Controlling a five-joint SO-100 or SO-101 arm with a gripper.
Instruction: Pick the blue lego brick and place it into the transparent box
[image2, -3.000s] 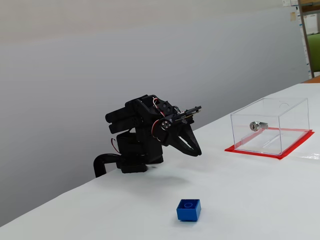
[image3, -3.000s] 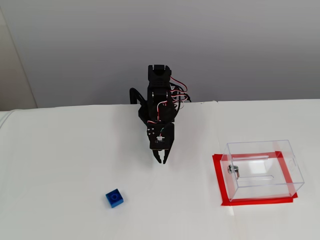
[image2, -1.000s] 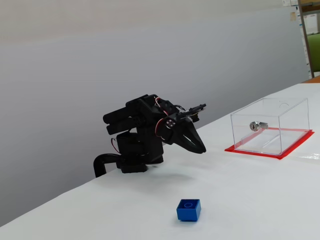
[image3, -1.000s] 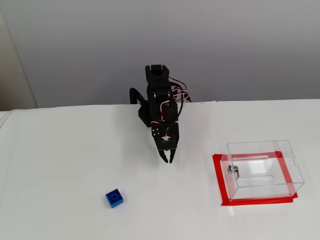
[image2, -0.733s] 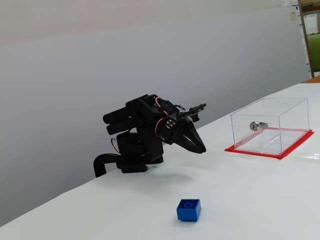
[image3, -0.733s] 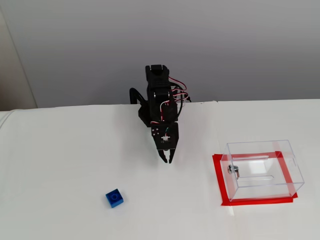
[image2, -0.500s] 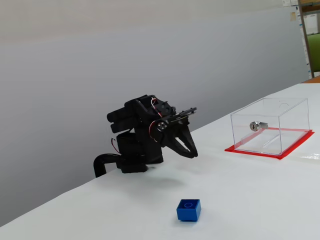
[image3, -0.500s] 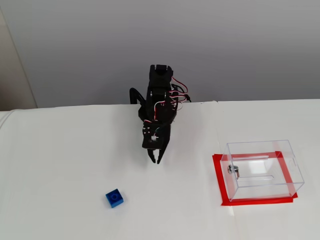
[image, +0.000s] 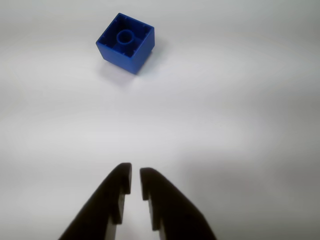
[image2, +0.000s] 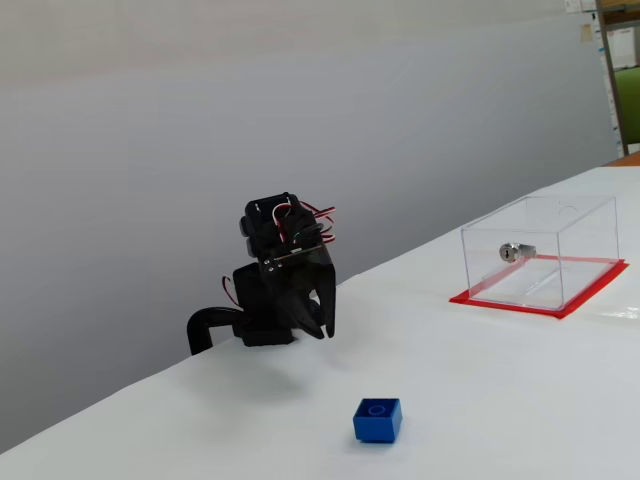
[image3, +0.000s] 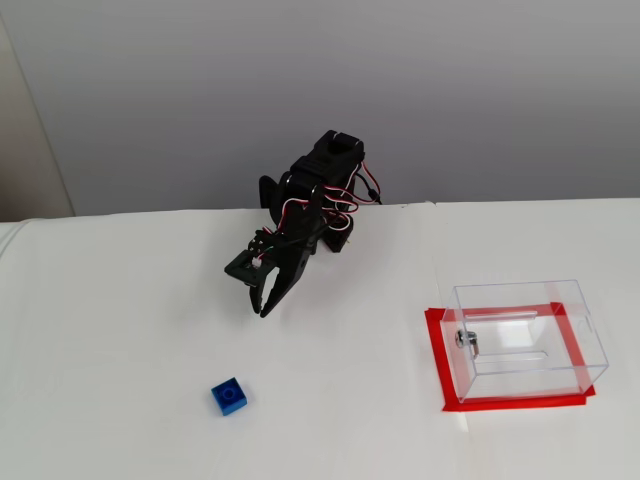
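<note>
White table (image3: 120, 330) against plain grey wall (image3: 180, 90). Black robot arm (image3: 315, 195) folded near table's back edge, red and white wires looping over its top. Gripper (image: 135, 180) hangs just above bare tabletop, fingers nearly pressed together, thin gap between tips, holding nothing. Blue lego brick (image3: 229, 396) sits alone on table ahead of gripper, well apart, hollow underside up. Transparent box (image3: 525, 340) on red base stands far right in this fixed view, silver lock (image3: 466, 340) on its left wall, inside empty.
</note>
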